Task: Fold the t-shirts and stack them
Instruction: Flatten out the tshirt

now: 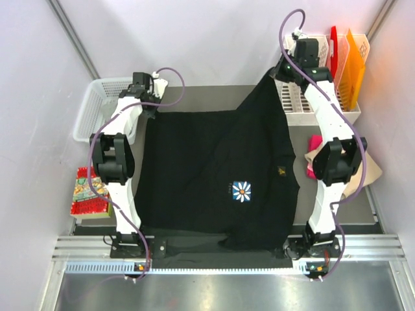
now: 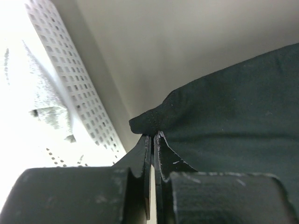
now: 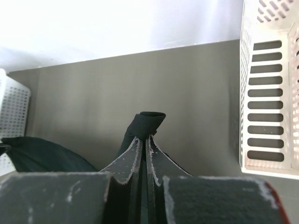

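my left claw (image 2: 153, 139) is clenched on one far corner of the black t-shirt (image 1: 207, 162), and my right claw (image 3: 144, 137) pinches the other, held higher. the shirt spreads from them over the table (image 1: 214, 94), daisy print (image 1: 242, 191) up.

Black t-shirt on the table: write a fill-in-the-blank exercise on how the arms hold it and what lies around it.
1. The left gripper and the right gripper are both ____ on the black t-shirt.
2. The shirt's daisy print faces ____.
3. The red patterned packet lies beside the robot's ____ arm.

Missing words: shut; up; left.
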Robot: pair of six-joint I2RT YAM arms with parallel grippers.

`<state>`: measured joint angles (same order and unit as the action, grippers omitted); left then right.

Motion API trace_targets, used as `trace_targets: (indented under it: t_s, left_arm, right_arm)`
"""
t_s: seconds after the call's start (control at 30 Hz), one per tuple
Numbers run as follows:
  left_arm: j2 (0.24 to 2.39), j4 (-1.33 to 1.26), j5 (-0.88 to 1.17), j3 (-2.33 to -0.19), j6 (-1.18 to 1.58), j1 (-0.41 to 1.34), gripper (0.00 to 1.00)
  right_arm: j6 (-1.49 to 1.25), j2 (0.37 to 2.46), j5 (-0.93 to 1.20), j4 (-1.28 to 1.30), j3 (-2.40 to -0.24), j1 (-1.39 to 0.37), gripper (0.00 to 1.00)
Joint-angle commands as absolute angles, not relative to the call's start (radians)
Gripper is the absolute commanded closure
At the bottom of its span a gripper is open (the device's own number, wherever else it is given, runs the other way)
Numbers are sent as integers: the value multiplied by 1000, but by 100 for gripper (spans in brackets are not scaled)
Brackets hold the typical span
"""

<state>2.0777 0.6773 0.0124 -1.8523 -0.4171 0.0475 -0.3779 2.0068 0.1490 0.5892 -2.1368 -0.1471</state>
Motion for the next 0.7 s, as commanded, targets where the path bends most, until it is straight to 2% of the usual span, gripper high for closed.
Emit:
trace_targets:
  t_s: [0.0, 0.23, 0.67]
  left_arm:
    - [2083, 618, -57, -1904, -457, 48, 100]
    - [2120, 583, -103, -1968, -465, 43, 100]
    - [2079, 561, -83, -1927, -485, 31, 100]
  right_arm:
    - [-371, 2078, 153, 542, -2195, -130, 100]
    - [-391, 2269, 199, 623, -2439, -89, 100]
    - [-428, 2306, 285, 598, -2520, -63, 100]
